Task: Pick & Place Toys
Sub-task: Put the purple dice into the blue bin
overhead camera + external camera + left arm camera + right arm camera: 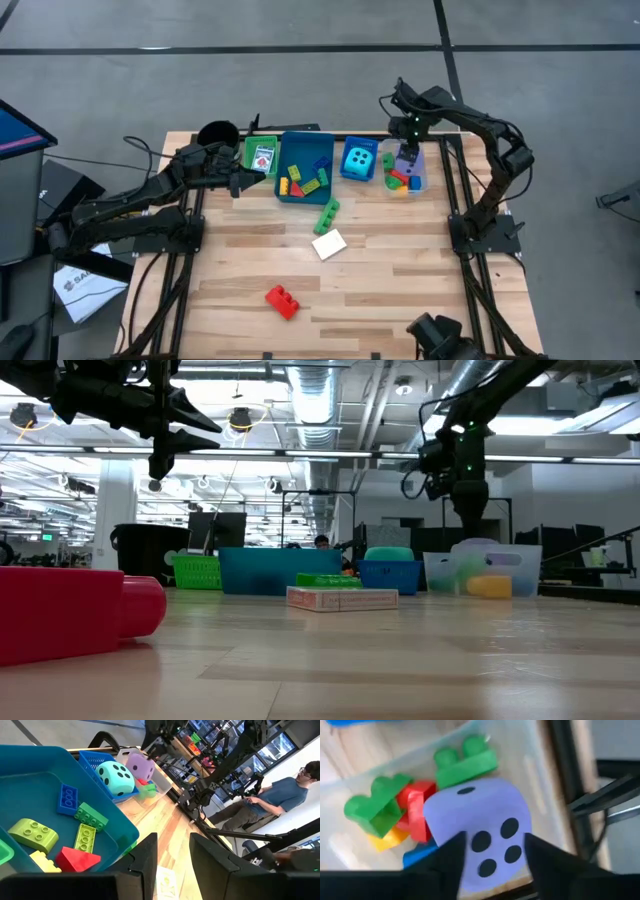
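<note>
Right gripper (pixel 492 851) hangs over the clear tray (pixel 415 160) at the table's (pixel 400 290) far right edge, fingers spread either side of the purple dice cube (pixel 480 822), which lies on bricks (pixel 385 812) inside. Whether the fingers touch it: cannot tell. Left gripper (pixel 172 855) hovers slightly parted beside the teal tray (pixel 120 827).

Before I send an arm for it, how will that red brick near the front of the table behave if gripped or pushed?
The red brick looks like rigid moulded plastic, so it probably won't flex between the fingers. It lies flat and low on the wooden table, so it should slide rather than roll or tip. Its rounded studs look smooth; a grip across them might slip, so the flat sides seem safer.
</note>
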Robot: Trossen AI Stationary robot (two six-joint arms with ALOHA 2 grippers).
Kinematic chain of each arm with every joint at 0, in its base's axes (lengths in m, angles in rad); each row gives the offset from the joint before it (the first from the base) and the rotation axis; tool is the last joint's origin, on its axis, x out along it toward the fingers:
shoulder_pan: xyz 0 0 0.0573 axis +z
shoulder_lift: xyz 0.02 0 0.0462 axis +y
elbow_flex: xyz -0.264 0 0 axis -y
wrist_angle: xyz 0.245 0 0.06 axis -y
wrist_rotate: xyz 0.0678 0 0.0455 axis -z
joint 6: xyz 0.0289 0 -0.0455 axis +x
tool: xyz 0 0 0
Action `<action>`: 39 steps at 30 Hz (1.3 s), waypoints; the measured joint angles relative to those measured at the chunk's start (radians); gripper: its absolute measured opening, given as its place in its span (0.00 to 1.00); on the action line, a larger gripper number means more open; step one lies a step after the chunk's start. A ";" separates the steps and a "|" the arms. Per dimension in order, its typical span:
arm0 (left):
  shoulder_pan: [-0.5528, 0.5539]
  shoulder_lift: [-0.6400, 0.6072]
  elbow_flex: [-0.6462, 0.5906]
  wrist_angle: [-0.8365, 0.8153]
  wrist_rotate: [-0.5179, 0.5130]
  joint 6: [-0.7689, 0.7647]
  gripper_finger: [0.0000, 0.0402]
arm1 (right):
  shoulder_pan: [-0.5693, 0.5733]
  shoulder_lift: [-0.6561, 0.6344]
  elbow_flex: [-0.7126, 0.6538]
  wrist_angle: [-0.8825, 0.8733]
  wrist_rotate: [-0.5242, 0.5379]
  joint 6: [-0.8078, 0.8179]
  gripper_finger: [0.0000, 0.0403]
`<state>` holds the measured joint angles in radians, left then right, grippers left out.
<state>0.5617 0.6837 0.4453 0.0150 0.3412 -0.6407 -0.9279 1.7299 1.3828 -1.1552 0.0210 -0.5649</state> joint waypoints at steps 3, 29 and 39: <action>0.000 0.000 0.000 0.000 0.000 0.000 0.27 | -0.002 0.043 0.000 -0.047 0.006 -0.003 0.66; 0.000 0.000 0.000 0.000 0.000 0.000 0.27 | 0.032 0.073 -0.001 -0.124 0.001 0.108 0.89; 0.000 0.000 0.000 0.000 0.000 0.000 0.27 | 0.027 0.007 -0.002 -0.198 -0.076 0.017 0.89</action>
<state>0.5617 0.6834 0.4454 0.0151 0.3412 -0.6403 -0.9005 1.7371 1.3811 -1.3528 -0.0551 -0.5478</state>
